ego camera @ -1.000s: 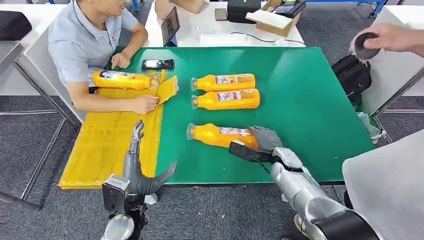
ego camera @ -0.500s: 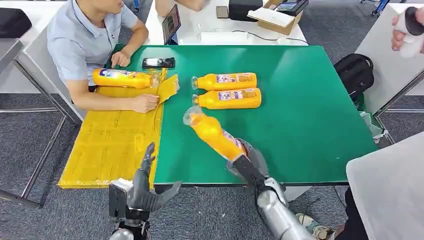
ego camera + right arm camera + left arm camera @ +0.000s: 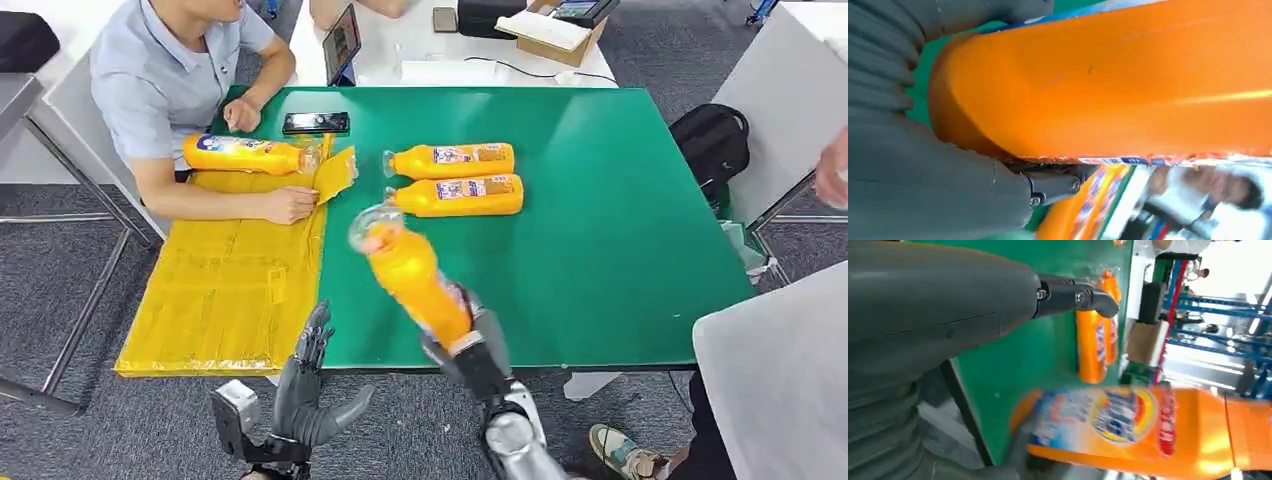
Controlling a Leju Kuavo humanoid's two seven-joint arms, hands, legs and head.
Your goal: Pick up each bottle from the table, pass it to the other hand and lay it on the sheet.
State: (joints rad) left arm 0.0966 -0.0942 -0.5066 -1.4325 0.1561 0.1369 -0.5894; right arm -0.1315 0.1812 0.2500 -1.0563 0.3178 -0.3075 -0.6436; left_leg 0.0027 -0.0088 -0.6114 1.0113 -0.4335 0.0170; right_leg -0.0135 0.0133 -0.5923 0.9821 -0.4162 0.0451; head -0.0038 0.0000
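Observation:
My right hand (image 3: 470,340) grips the base of an orange bottle (image 3: 410,270) and holds it lifted and tilted over the near edge of the green table (image 3: 600,220), cap end up and away from me. Seen close, that bottle (image 3: 1128,85) sits against my right hand (image 3: 923,175). My left hand (image 3: 310,395) is raised open at the table's front edge, left of the bottle (image 3: 1148,430), fingers spread; its thumb (image 3: 1073,295) is apart from it. Two more orange bottles (image 3: 450,160) (image 3: 455,196) lie side by side mid-table. A fourth bottle (image 3: 245,155) lies on the yellow sheet (image 3: 220,290).
A person in a grey shirt (image 3: 170,90) sits at the table's left, one hand (image 3: 290,205) resting on the sheet's edge. A phone (image 3: 316,123) lies at the far left corner. A black bag (image 3: 712,145) sits right of the table. Another person's hand (image 3: 832,170) shows at the right edge.
My right hand took the near bottle off the table, raised it and swung it toward me and left. My left hand sank and shifted right toward it. The bystander's hand at right withdrew.

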